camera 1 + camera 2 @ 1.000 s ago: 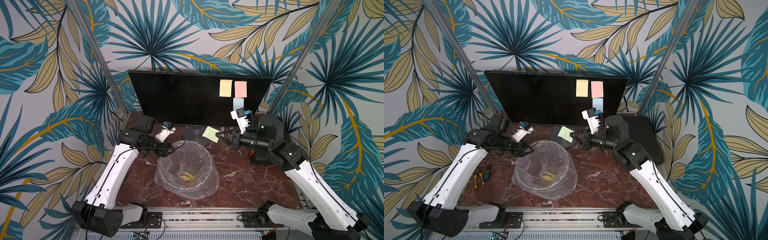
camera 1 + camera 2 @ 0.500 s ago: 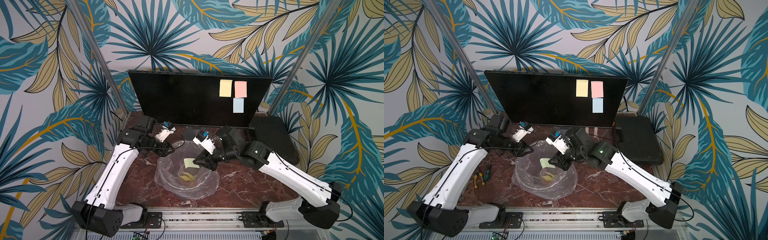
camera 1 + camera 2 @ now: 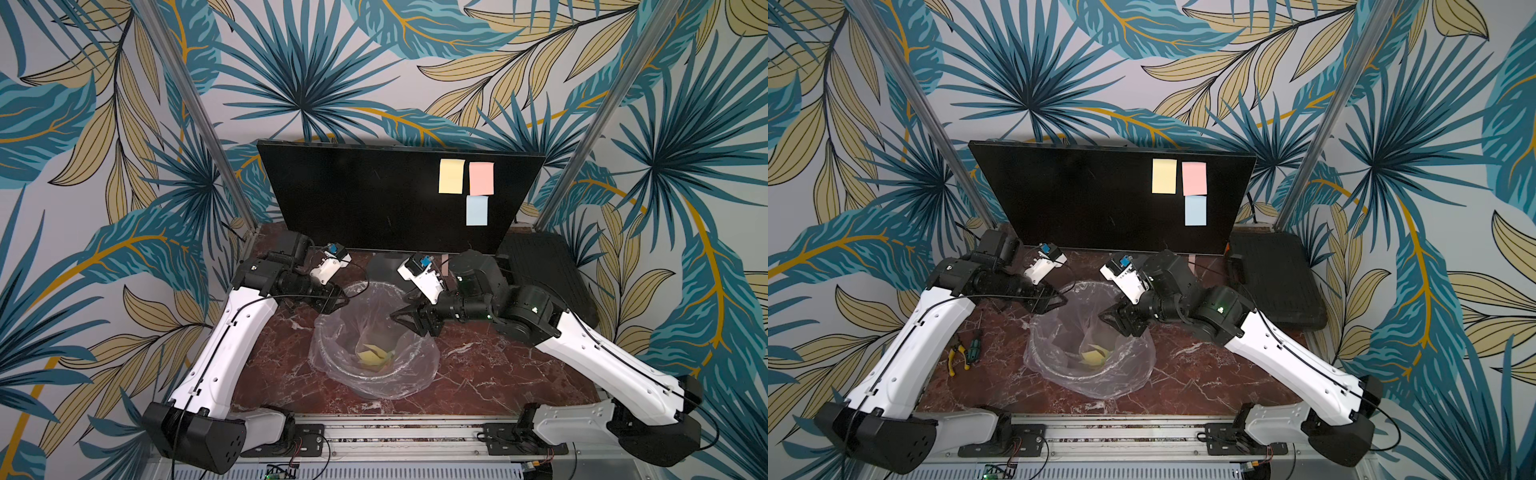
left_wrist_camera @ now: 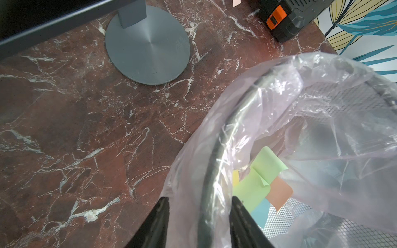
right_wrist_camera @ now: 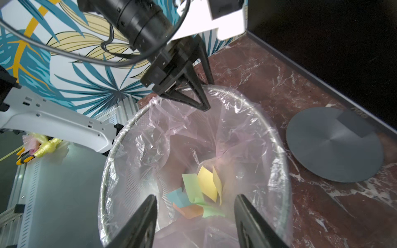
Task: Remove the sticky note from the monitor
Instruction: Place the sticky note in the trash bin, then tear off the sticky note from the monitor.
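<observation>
The left tool (image 3: 337,300) has its fingers partly spread astride the left rim of the plastic-lined mesh wastebasket (image 4: 216,165), with rim and liner passing between them. Loose notes (image 5: 193,186) in green, yellow, orange and blue lie at the bottom. The right tool (image 5: 196,197) hangs over the basket, spread and empty. At the back of the bench (image 3: 478,374), the monitor (image 3: 353,195) carries a yellow sticky note (image 3: 451,176), a pink note (image 3: 481,178) and a blue note (image 3: 476,210) on its upper right.

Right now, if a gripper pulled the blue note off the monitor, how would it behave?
Probably very light and floppy: the notes in the bin lie curled and folded. The blue note sits flat on the monitor, so likely only weak glue holds it and it should peel easily. Pinched hard, it may crease.
</observation>
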{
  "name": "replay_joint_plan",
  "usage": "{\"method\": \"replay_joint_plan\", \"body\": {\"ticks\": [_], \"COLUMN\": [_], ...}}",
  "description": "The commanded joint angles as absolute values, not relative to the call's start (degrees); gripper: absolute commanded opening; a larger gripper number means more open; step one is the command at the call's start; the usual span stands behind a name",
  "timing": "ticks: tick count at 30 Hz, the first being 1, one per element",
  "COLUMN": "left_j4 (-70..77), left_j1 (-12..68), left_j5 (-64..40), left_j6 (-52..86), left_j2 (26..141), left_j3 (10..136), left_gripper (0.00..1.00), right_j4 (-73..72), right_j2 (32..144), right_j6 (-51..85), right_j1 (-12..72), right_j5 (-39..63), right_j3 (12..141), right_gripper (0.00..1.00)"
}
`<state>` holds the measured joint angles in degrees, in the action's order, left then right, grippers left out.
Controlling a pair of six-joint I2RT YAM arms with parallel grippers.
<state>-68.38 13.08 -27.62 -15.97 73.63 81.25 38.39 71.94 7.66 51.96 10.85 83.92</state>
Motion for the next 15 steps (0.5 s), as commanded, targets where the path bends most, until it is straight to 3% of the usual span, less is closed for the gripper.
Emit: {"method": "replay_joint_plan", "body": {"ticks": [1,8,15], "left_j4": [-67.9,-67.8,-67.6], "left_j1": [13.2,13.2,13.3], "left_j5": [-27.8,-28.1,-27.9], "left_j6": [-15.9,-15.9,-15.8], "left_j2": [73.7,73.8,74.0], "left_j3": [80.3,80.2,80.4], "left_gripper": [0.48,0.48,0.48], "right_j4": [35.4,33.7,27.3], "right_j2": [69.0,60.8,58.1], "right_j6": [10.3,20.2,33.8], "right_j1": [51.6,42.8,25.6], "right_j5": [2.8,-5.0,4.3], "right_j3": [84.4,83.6,81.5], "right_gripper": [0.61,0.64,0.70]}}
